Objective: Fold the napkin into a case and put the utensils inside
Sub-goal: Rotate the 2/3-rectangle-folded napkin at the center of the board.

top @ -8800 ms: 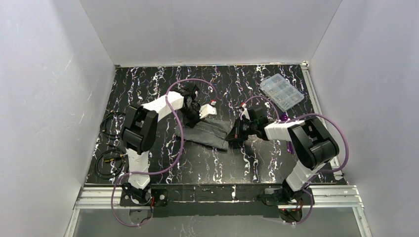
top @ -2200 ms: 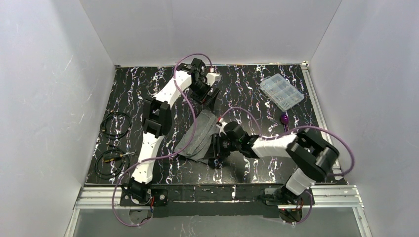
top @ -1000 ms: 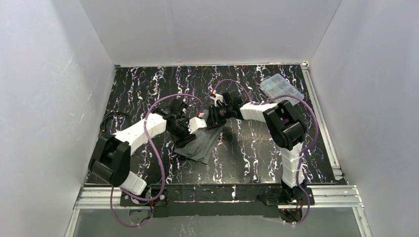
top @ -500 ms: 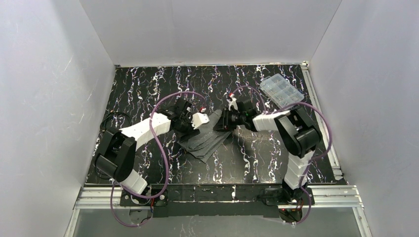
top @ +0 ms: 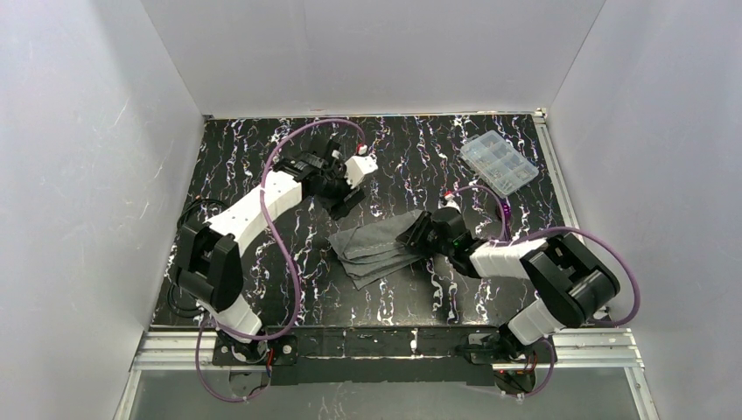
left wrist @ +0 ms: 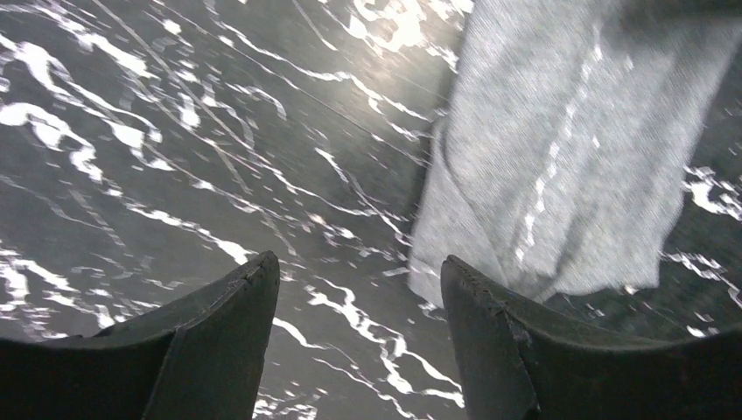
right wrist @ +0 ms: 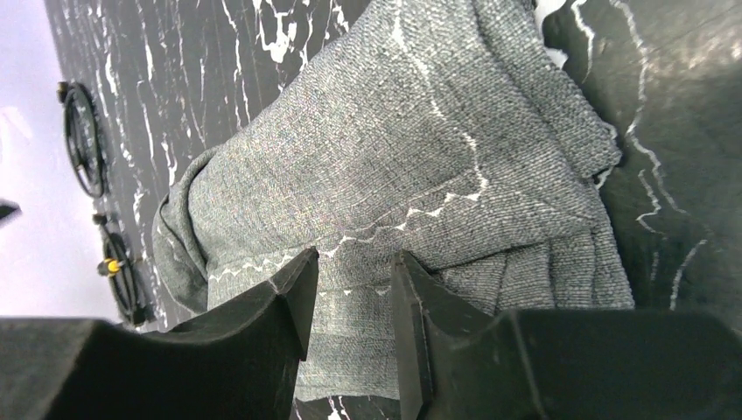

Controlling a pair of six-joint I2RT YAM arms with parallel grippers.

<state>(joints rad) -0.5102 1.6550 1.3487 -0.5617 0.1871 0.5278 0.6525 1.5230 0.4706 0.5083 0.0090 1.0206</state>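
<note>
The dark grey napkin (top: pixel 376 247) lies folded into a narrow layered strip in the middle of the table, its stitched edge showing in the right wrist view (right wrist: pixel 411 157). My right gripper (top: pixel 418 234) is low over the strip's right end, its jaws (right wrist: pixel 354 262) a small way apart over the cloth with nothing pinched between them. My left gripper (top: pixel 348 198) hovers behind and left of the napkin. It is open over bare table (left wrist: pixel 359 271), with the napkin (left wrist: pixel 569 149) off to the upper right. I cannot make out the utensils in any view.
A clear plastic compartment box (top: pixel 499 164) sits at the back right. Black cable coils (right wrist: pixel 83 140) lie along the table's left edge, partly behind the left arm. White walls enclose the black marbled table (top: pixel 411 149) on three sides.
The napkin has swung round to lie more crosswise. My left gripper has left its left edge and moved back, opening wider. My right gripper has come forward to the strip's right end.
</note>
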